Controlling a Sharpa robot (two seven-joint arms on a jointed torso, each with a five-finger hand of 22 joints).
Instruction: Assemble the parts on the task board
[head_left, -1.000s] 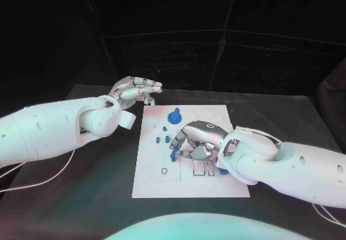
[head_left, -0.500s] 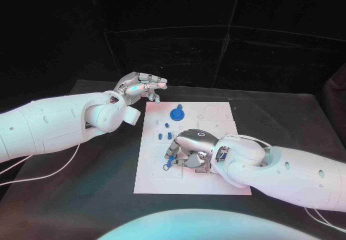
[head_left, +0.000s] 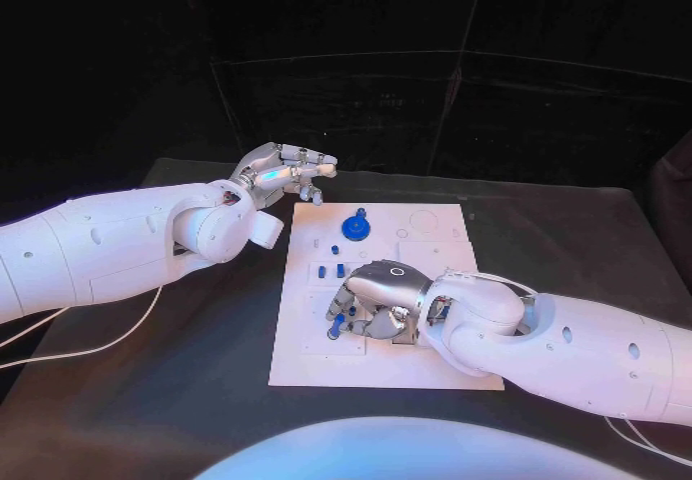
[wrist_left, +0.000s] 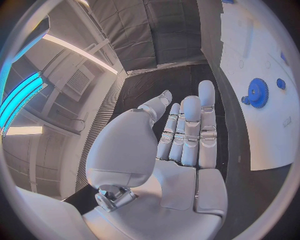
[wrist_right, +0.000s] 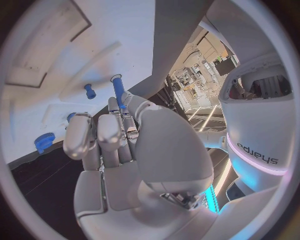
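Black table (head_left: 173, 380) in a dark-draped room, with the white rectangular task board (head_left: 310, 365) lying flat in its middle. Compared with a second ago, whole head view shifted, so camera motion rather than board motion. Against the board itself, though, a real change: right hand (head_left: 378, 298) now lower over the near-left part of the plate, knuckles up, fingers (head_left: 353, 300) curled down and pinching a slim blue peg (head_left: 338, 318) by its upper end. Peg roughly upright, tip down at the board surface just near of the pair of small blue pieces (head_left: 330, 270); cannot tell whether already touching or entering a hole, since the hand hides the spot. Hardly any shift over the last half second, which reads as slowing to line the peg up, not travelling. Left hand (head_left: 281, 170) still just off the board's far-left corner, as a second ago, hovering over bare table, fingers (wrist_left: 190, 125) stretched out side by side and holding nothing. Round blue gear (head_left: 355, 229) unmoved, seated on the far half of the board, well apart from both hands. Meaning for the task: one peg in transit and close to placement, the other parts waiting. Next move likely a careful straight push downward, keeping the peg vertical. Main risk: tilting or jamming at the hole's edge, or slipping from so light a pinch.
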